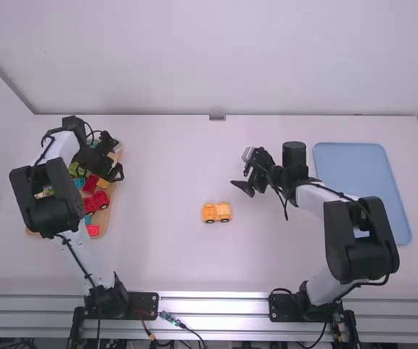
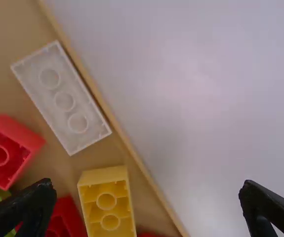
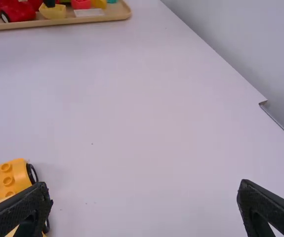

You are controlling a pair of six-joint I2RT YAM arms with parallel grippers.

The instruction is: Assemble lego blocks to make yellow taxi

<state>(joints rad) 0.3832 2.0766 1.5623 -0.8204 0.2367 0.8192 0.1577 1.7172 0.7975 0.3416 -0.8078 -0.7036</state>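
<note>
The left arm is bent over a wooden tray (image 1: 105, 223) of blocks, its gripper (image 1: 115, 158) spread and empty. The right arm reaches inward low over the white counter (image 1: 169, 167), its gripper (image 1: 239, 171) also parted, holding nothing. The yellow plastic toy car with black wheels (image 1: 216, 212) sits mid-counter, near the right gripper, toward the arm bases, its long axis running side to side.

Blocks (image 1: 93, 230) lie in a tray (image 1: 104, 220) near the table's (image 1: 165, 167) left edge; a wheeled toy (image 1: 216, 212) stands near the middle, a board (image 1: 354, 163) near the right edge.
</note>
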